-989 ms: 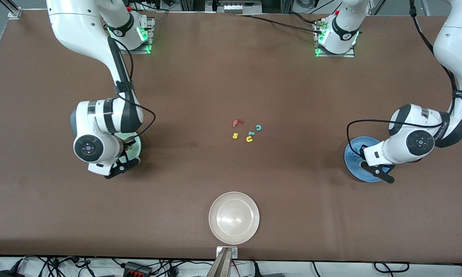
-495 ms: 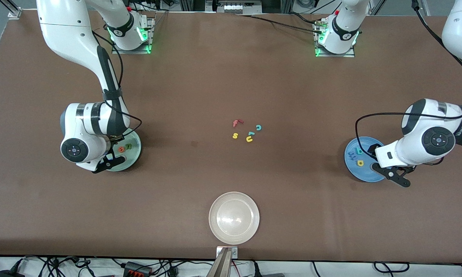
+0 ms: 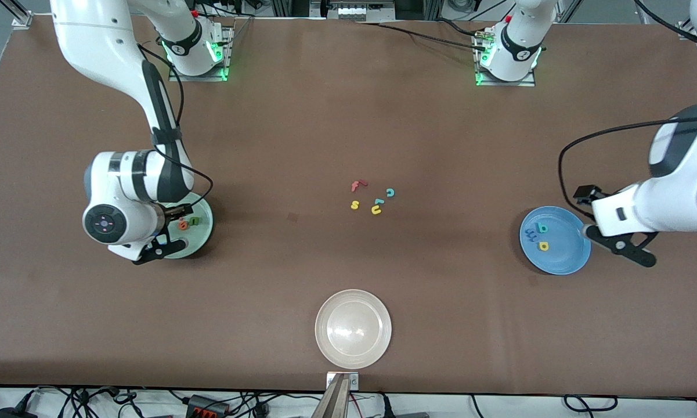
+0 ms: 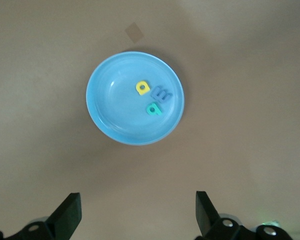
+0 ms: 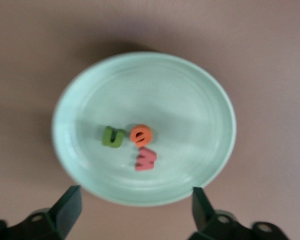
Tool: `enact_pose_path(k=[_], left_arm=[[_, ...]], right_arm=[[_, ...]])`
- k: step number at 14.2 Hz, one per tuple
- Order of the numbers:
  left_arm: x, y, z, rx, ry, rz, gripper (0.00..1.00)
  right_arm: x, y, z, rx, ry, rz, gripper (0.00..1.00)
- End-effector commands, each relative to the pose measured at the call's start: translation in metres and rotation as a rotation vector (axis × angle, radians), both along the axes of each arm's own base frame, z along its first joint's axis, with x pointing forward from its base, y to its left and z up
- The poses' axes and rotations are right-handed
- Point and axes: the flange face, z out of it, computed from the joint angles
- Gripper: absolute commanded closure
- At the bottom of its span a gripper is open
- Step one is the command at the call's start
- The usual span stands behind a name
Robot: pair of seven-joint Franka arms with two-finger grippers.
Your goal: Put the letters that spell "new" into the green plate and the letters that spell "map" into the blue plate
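Note:
The green plate (image 3: 200, 235) (image 5: 140, 80) lies at the right arm's end of the table. It holds the dark green "n" (image 5: 112, 136) (image 3: 194, 220), the orange "e" (image 5: 140, 134) (image 3: 183, 224) and the red-pink "w" (image 5: 145, 159). My right gripper (image 3: 168, 229) (image 5: 136, 202) hangs open and holds nothing, a little way above that plate. The blue plate (image 3: 566, 258) (image 4: 117, 112) lies at the left arm's end with the yellow "p" (image 4: 142, 88) (image 3: 543, 246), the blue "m" (image 4: 161, 93) (image 3: 531, 234) and the teal "a" (image 4: 153, 109) (image 3: 541, 228) in it. My left gripper (image 3: 586, 213) (image 4: 138, 212) is open and holds nothing, raised beside the blue plate.
A cream-white plate (image 3: 377, 348) sits near the front camera's edge. At mid-table lie loose letters: a red "f" (image 3: 357, 185), a teal "c" (image 3: 390, 192), a yellow "s" (image 3: 354, 204), a yellow "u" (image 3: 376, 210) and a teal piece (image 3: 378, 201).
Both grippers have opened and let go of letters into their plates. The left arm has risen and drawn off the blue plate. The right gripper is still over the green plate.

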Motion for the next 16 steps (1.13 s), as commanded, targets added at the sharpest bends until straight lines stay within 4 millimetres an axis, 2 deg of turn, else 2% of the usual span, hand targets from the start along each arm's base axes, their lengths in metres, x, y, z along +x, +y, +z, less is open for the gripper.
enact_pose_path(k=[1,3,4,5,7,8,9,11,14,16], left_arm=[[-0.009,-0.002,0.052,-0.028,0.024,0.028,0.00],[-0.019,-0.001,0.092,-0.011,-0.004,0.074,0.00],[-0.021,-0.001,0.106,-0.015,-0.025,0.128,0.00],[-0.024,-0.004,0.116,-0.037,-0.034,0.170,0.00],[-0.033,-0.001,0.139,-0.041,-0.079,0.291,0.00],[-0.036,-0.007,0.147,-0.026,-0.106,0.334,0.00],[-0.040,-0.011,0.147,-0.017,-0.120,0.375,0.00],[-0.054,0.002,0.150,-0.079,-0.177,0.476,0.00],[-0.074,0.003,0.139,-0.117,-0.259,0.574,0.00],[-0.082,-0.002,0.129,-0.091,-0.264,0.570,0.00]], right_arm=[[0.009,0.009,0.066,0.008,-0.040,-0.090,0.00],[0.017,0.003,0.098,-0.006,-0.100,-0.167,0.00],[0.020,0.004,0.123,0.013,-0.143,-0.190,0.00],[0.019,0.004,0.138,0.050,-0.160,-0.206,0.00],[0.017,-0.014,0.162,0.095,-0.186,-0.259,0.00],[0.016,-0.017,0.174,0.111,-0.204,-0.265,0.00],[0.015,-0.021,0.179,0.096,-0.212,-0.257,0.00],[0.010,-0.044,0.206,0.071,-0.247,-0.251,0.00],[-0.004,-0.081,0.247,0.131,-0.279,-0.382,0.00],[-0.020,-0.088,0.272,0.135,-0.268,-0.500,0.00]])
